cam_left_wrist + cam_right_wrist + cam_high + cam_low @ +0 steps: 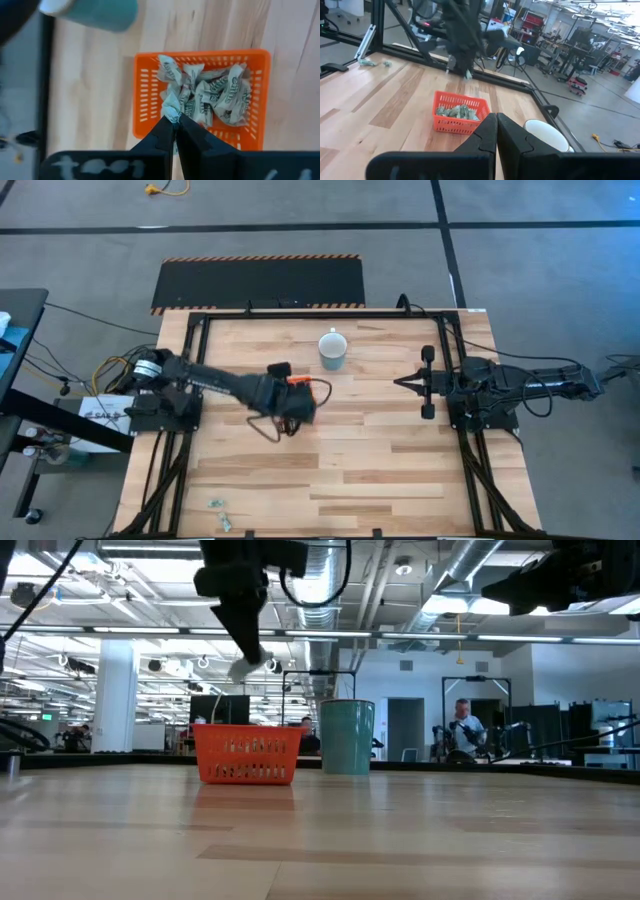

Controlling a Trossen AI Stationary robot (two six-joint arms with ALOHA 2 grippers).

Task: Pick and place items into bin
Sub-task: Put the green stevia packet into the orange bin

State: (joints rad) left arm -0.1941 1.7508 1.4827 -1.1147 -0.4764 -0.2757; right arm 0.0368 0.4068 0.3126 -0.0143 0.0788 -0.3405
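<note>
Wooden worktop (350, 470): my left fingers (172, 131) pinch one light, crinkly candy (171, 111) by its wrapper over the orange bin (145, 90); right fingers (496, 131) shut, empty

From my console, the pale plank surface (380, 450) sits on a grey concrete floor (540, 270) crossed by dark lines. A black mat with striped edging (258, 283) lies beyond it. Behind, ceiling ducts (470, 560), strip lights (150, 632) and a white column (115, 695); a person (463, 725) sits far off.
</note>
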